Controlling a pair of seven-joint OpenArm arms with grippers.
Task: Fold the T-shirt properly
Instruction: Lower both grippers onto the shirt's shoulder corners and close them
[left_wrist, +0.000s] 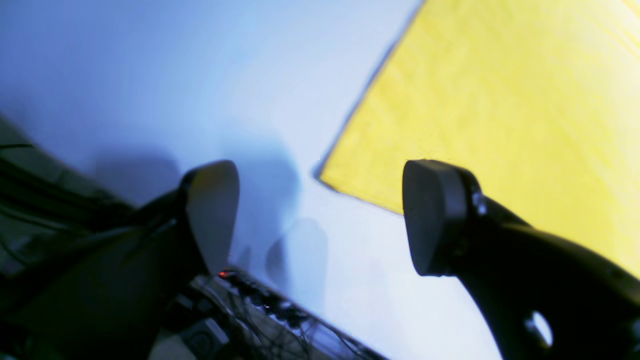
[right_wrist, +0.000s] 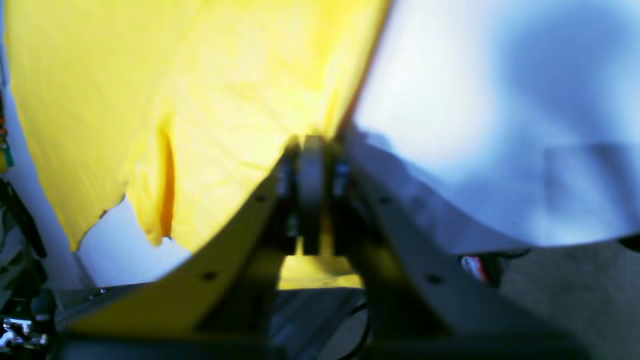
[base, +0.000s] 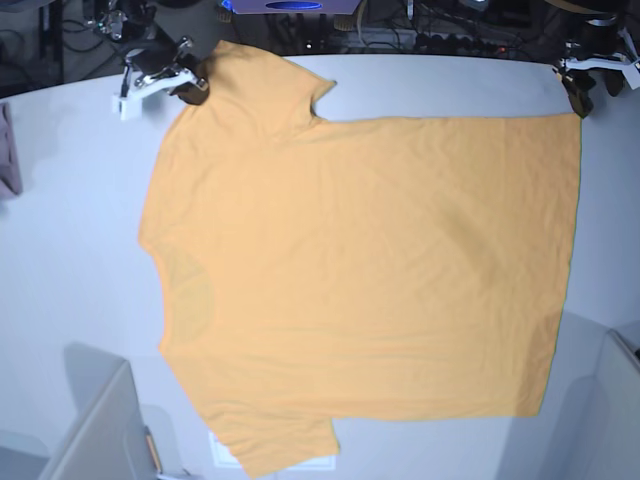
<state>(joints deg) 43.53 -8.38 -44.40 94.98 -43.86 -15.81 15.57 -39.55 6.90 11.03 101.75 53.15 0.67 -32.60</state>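
Note:
The orange-yellow T-shirt (base: 370, 260) lies spread flat on the white table (base: 70, 260), neck toward the left and hem toward the right. My right gripper (base: 193, 84) is at the far sleeve's edge; the right wrist view shows this gripper (right_wrist: 312, 150) shut on the T-shirt (right_wrist: 200, 100), with yellow fabric pinched between the pads. My left gripper (base: 577, 97) hovers by the far hem corner. In the left wrist view the gripper (left_wrist: 320, 215) is open and holds nothing, and the T-shirt (left_wrist: 500, 125) corner lies just beyond the fingertips.
A pinkish-grey cloth (base: 8, 150) lies at the table's left edge. Grey panels rise at the near left (base: 100, 430) and near right (base: 610, 400). Cables and equipment (base: 300, 15) crowd the space behind the table's far edge.

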